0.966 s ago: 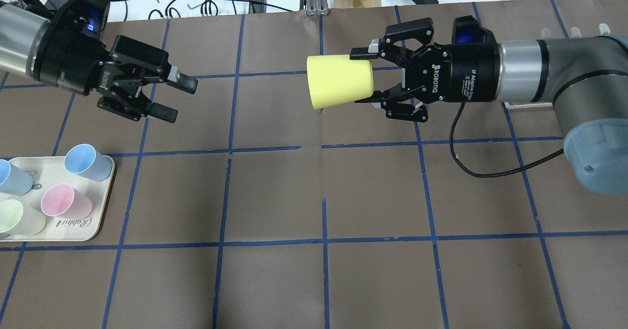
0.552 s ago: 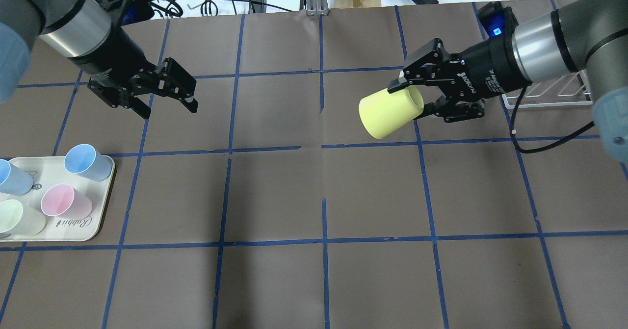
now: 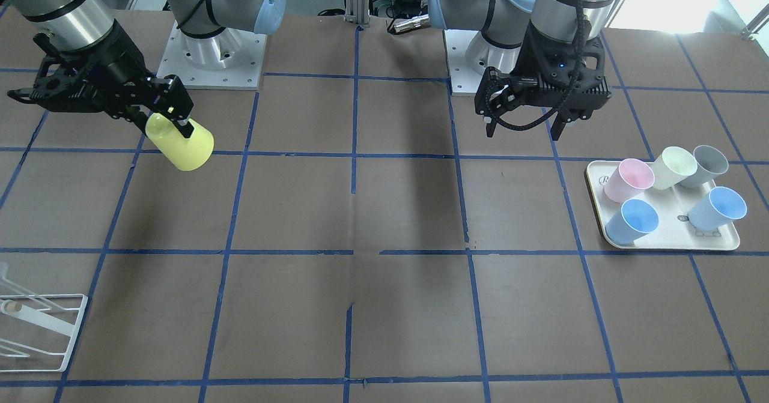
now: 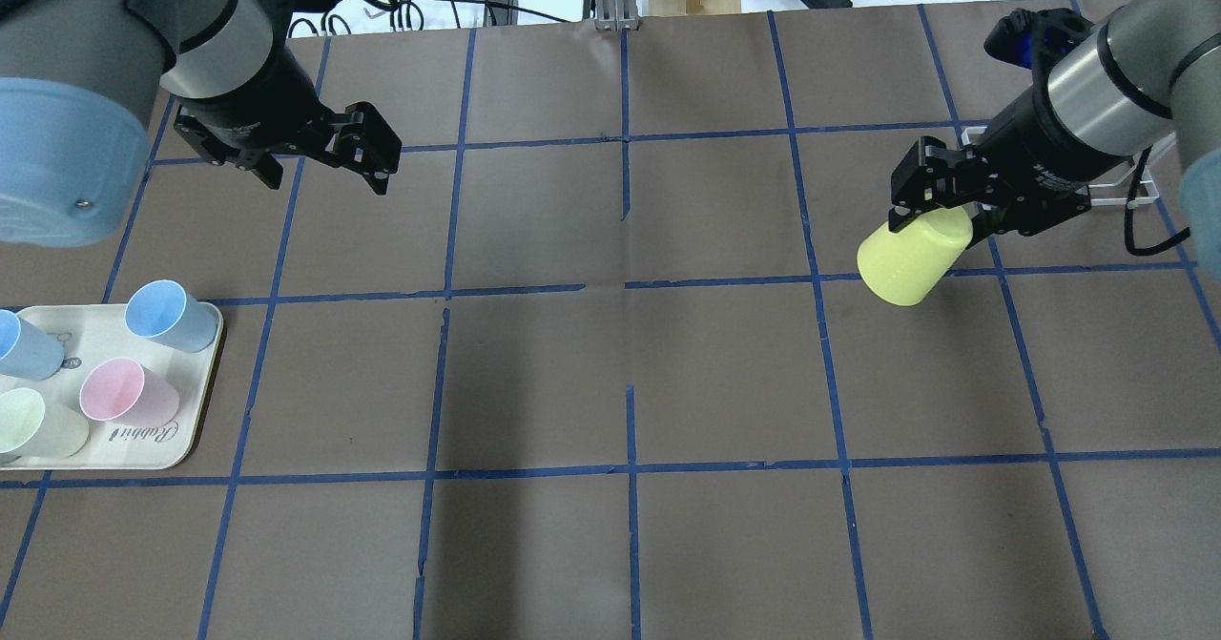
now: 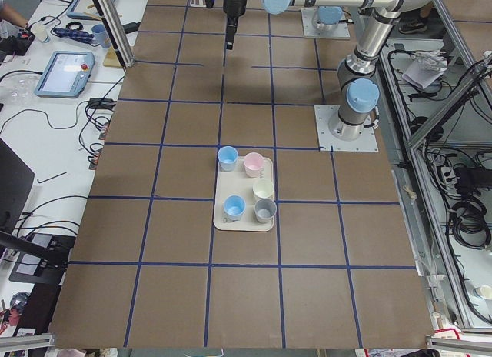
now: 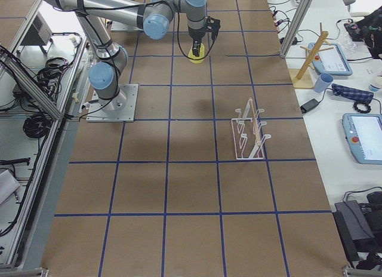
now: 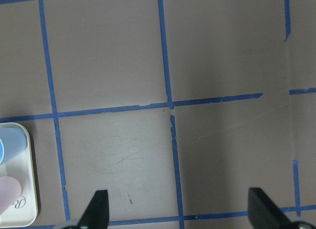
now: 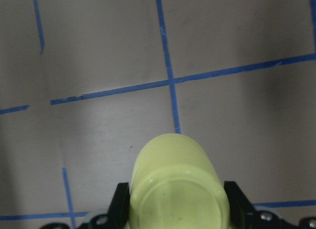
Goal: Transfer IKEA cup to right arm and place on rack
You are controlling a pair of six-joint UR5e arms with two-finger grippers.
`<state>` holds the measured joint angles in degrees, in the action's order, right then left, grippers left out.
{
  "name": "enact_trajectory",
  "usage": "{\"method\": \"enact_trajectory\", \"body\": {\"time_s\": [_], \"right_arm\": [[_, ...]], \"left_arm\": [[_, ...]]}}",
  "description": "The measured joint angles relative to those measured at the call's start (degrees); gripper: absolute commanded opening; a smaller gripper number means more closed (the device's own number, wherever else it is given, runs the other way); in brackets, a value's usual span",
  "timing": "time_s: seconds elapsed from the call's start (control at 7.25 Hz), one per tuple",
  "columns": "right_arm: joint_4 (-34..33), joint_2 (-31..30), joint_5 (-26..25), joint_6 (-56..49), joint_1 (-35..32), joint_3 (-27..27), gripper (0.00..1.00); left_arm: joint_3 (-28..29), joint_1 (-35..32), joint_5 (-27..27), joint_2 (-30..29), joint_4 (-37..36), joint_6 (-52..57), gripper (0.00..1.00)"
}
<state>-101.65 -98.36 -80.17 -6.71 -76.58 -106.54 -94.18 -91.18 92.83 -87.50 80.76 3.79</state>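
- IKEA cup [image 4: 911, 258] — the bright yellow one — hangs in the air over the big brown tabletop [image 4: 725, 382], which has blue tape lines that make squares.
- The right arm [image 4: 1097, 96] is silver with a light-blue cap. It reaches in from the robot's right side and holds the cup up.
- The left arm [image 4: 95, 30] is on the other side, well apart from the cup. A black cable loops by its wrist.
- The tray [image 3: 667, 244] is pale and lies flat near the left arm. Five cups stand on it: a pink cup [image 3: 628, 179], a cream cup [image 3: 674, 166], a grey cup [image 3: 704, 164] and two blue cups [image 3: 631, 220].
- The rack [image 6: 249, 134] is made of white wire with slanted rods. It stands on the tabletop on the robot's right side. The yellow cup is near it but not on it and not touching it.
- The right pincer [image 4: 940, 223] is pinching the yellow cup, with one black finger on each side of its narrow end. The cup is tilted — its closed bottom is up by the pincer and its wide end points down at the tabletop.
- The left pincer [image 4: 327, 182] is spread wide and holds nothing. It points down at bare tabletop, just beside the tray.
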Motion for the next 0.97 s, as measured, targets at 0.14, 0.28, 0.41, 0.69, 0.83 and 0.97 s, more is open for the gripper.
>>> {"method": "enact_trajectory", "body": {"time_s": [0.14,0.28,0.41,0.69,0.83,0.97], "right_arm": [[-2.8,0.6,-3.7,-7.3,2.4,0.1,0.41],[-5.9,1.8,-5.7,-14.4,5.0,0.2,0.41],[-9.8,3.7,-7.1,-20.2,7.2,0.3,0.39],[-18.0,9.2,-9.5,-27.7,9.2,1.1,0.37],[-19.6,11.1,-9.9,-28.9,9.5,2.7,0.37],[-20.0,12.8,-10.2,-29.5,9.6,5.0,0.37]], "left_arm": [[0.4,0.9,0.1,0.2,-0.1,0.0,1.0],[1.3,2.9,-1.1,0.2,0.3,0.0,1.0],[2.0,4.8,-3.0,0.0,1.4,0.0,1.0],[3.2,4.9,-4.3,-0.7,2.7,-0.1,1.0],[3.9,4.6,-4.0,-1.0,3.2,-0.2,1.0],[4.5,4.4,-3.3,-1.2,4.1,-0.2,1.0]]}}
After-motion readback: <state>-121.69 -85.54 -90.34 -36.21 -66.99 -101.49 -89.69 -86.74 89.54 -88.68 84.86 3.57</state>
